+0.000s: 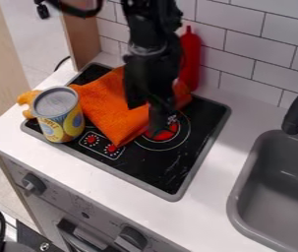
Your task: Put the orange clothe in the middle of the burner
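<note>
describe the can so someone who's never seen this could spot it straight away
On the white counter, left of the grey sink in the view, is a black stove top. Near its left corner, beside the orange cloth, stands the can. It has a grey top and a yellow and blue patterned side, unlike the plain red bottle at the back.

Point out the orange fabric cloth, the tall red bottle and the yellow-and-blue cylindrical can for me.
Orange fabric cloth (106, 109): camera view, on its broad uncovered part.
Tall red bottle (191, 58): camera view, on its body.
Yellow-and-blue cylindrical can (62, 124): camera view, on its printed side.
</note>
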Robot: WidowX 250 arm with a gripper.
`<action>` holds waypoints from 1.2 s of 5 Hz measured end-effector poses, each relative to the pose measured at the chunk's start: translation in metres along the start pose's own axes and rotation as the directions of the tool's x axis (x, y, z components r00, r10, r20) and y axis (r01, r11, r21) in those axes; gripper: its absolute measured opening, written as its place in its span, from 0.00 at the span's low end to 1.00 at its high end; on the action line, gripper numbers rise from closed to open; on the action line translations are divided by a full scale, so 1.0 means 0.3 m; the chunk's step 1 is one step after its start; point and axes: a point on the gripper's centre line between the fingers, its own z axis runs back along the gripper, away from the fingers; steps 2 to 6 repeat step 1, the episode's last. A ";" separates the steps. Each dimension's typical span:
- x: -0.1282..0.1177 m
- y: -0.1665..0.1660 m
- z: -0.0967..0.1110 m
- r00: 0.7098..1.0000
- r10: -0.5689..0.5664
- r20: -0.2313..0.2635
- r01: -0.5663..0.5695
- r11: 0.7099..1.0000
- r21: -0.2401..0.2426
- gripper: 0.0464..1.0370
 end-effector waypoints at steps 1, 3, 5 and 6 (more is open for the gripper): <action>-0.010 -0.042 -0.021 0.996 0.093 0.010 -0.093 0.996 0.004 0.96; -0.010 -0.042 -0.021 0.996 0.093 0.010 -0.093 0.996 0.004 0.96; -0.010 -0.042 -0.021 0.996 0.093 0.010 -0.093 0.996 0.004 0.96; -0.010 -0.042 -0.021 0.996 0.093 0.010 -0.093 0.996 0.004 0.96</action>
